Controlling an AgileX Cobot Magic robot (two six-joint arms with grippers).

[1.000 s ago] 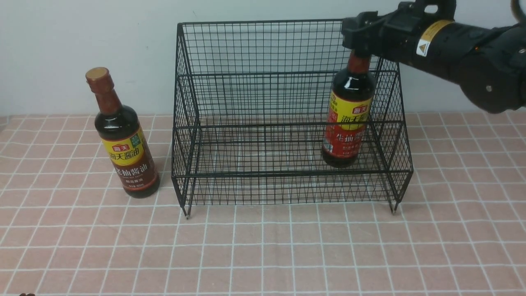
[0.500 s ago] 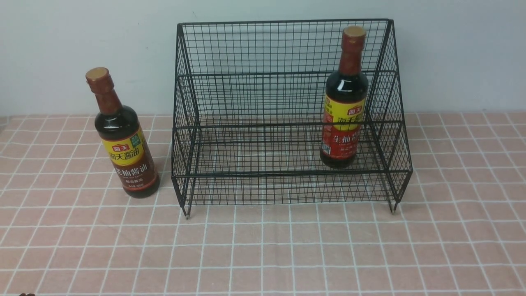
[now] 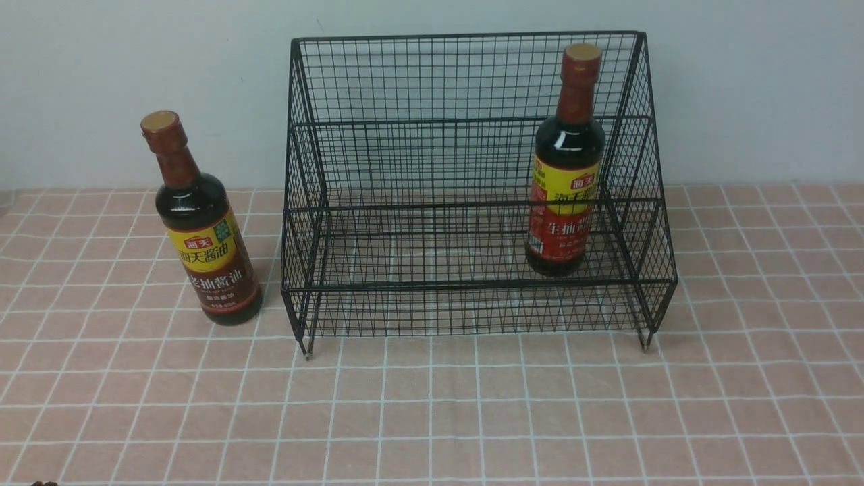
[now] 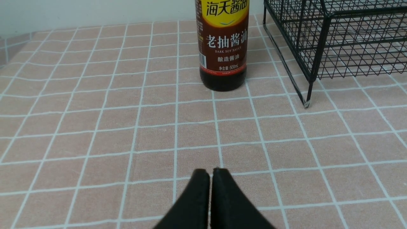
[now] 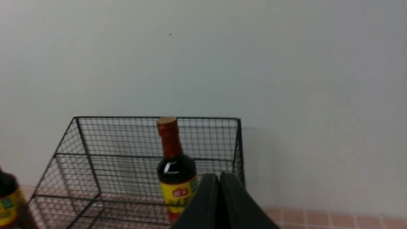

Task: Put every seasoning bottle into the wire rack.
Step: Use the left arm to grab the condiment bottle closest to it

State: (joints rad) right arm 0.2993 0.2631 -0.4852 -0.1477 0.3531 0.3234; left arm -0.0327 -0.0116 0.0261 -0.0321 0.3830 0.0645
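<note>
The black wire rack (image 3: 466,202) stands at the middle back of the table. A red-labelled seasoning bottle (image 3: 565,169) stands upright inside its lower tier, at the right end; the same bottle (image 5: 175,165) shows in the right wrist view. The brown-labelled seasoning bottle (image 3: 202,229) stands on the table left of the rack, a little tilted in the front view. My left gripper (image 4: 210,173) is shut and empty, low over the table, well short of that bottle (image 4: 222,47). My right gripper (image 5: 219,176) is shut, empty, drawn back from the rack (image 5: 95,165). Neither arm shows in the front view.
The table carries a pink tiled cloth (image 3: 432,418) with white lines. A plain pale wall (image 3: 135,67) rises close behind the rack. The rack's front left foot (image 4: 306,103) stands just right of the brown-labelled bottle.
My right arm let go of the red-labelled bottle's neck and drew back out of the front view. The bottle stays upright in the rack. The right gripper has shut.
</note>
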